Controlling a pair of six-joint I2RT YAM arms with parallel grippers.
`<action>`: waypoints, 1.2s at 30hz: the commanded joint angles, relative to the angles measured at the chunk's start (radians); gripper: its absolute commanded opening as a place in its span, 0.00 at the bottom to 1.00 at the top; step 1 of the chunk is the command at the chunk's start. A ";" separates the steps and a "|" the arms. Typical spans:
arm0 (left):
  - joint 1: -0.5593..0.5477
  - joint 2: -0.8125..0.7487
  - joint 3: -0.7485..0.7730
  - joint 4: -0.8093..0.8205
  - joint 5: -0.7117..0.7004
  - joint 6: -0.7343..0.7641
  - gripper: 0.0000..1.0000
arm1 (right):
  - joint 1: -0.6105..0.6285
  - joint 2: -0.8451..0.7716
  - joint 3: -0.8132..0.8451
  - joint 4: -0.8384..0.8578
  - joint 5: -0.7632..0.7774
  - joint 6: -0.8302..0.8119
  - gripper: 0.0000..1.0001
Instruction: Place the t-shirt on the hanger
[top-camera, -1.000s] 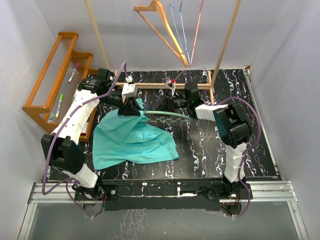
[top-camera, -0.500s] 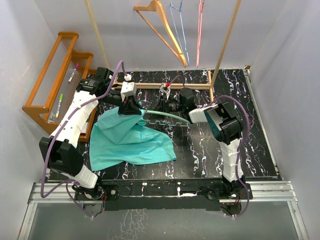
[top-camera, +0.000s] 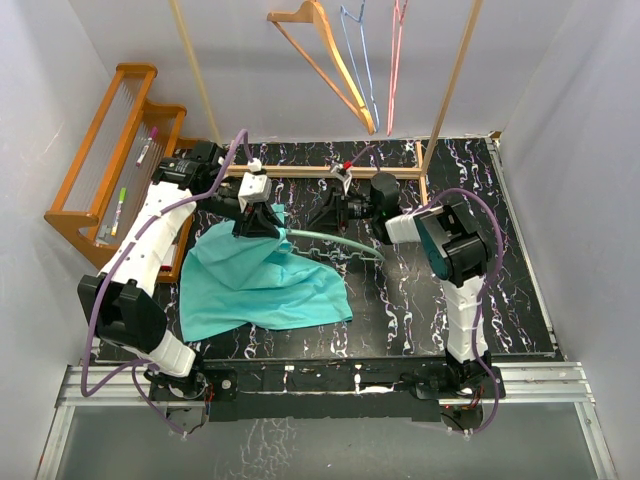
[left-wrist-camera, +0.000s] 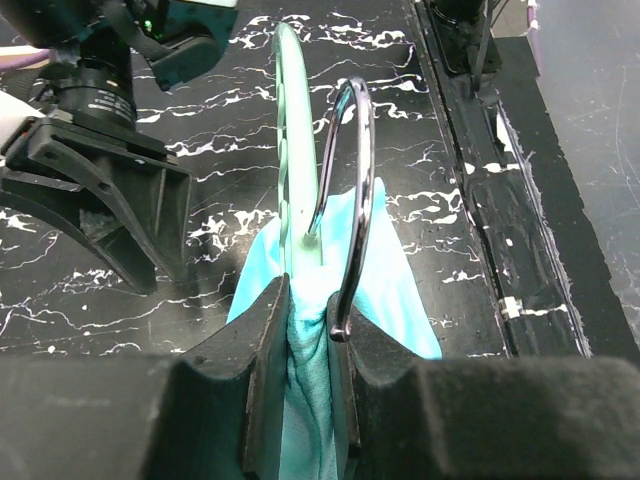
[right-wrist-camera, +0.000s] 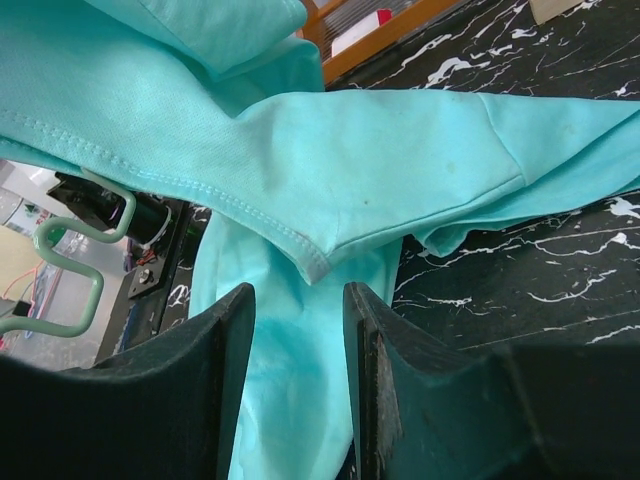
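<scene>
1. Left claw (left-wrist-camera: 305, 330): clenched tight on a bunched fold of the t-shirt (left-wrist-camera: 390, 270). The free end of the metal hook (left-wrist-camera: 358, 180) is not gripped, only lying by one finger.
2. Stands over the far left part of the table (top-camera: 500, 300), fingers pointing mostly sideways, the fold lifted off the surface.
3. Right claw (right-wrist-camera: 297, 300): released, jaws apart, nothing pinched between them. Faces a stitched hem corner of the t-shirt just past the fingertips, with more cloth behind the gap.
4. Sits just beside the left claw, toward the middle of the table's far side, behind one arm of the hanger (top-camera: 335, 240).
5. T-shirt: raised at the grasped fold, otherwise spread over the left half of the table, reaching toward the near edge.
6. Hanger: pale green, meeting the hook at the grasped fold, one arm slanting out to the right past the cloth and in front of the right claw. Cannot tell whether touching the table there.
7. Up at the back: thick orange wooden hanger (top-camera: 348, 78), thin blue wire hanger (top-camera: 365, 75) and thin pink wire hanger (top-camera: 394, 70), hanging side by side, well apart from both claws.
8. Along the left wall: wooden rack (top-camera: 137, 73) with markers (top-camera: 147, 147) lying on it. Behind both claws: wooden bar (top-camera: 300, 172) across the far side of the table.
</scene>
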 joint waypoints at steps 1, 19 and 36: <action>-0.015 -0.045 0.027 -0.103 0.064 0.117 0.00 | -0.005 -0.010 0.053 -0.017 -0.048 -0.053 0.42; -0.063 -0.004 0.086 -0.110 0.094 0.110 0.00 | 0.071 -0.010 0.106 -0.374 -0.096 -0.372 0.44; -0.069 0.000 0.079 -0.019 0.106 0.035 0.00 | 0.105 0.019 0.123 -0.296 -0.143 -0.295 0.44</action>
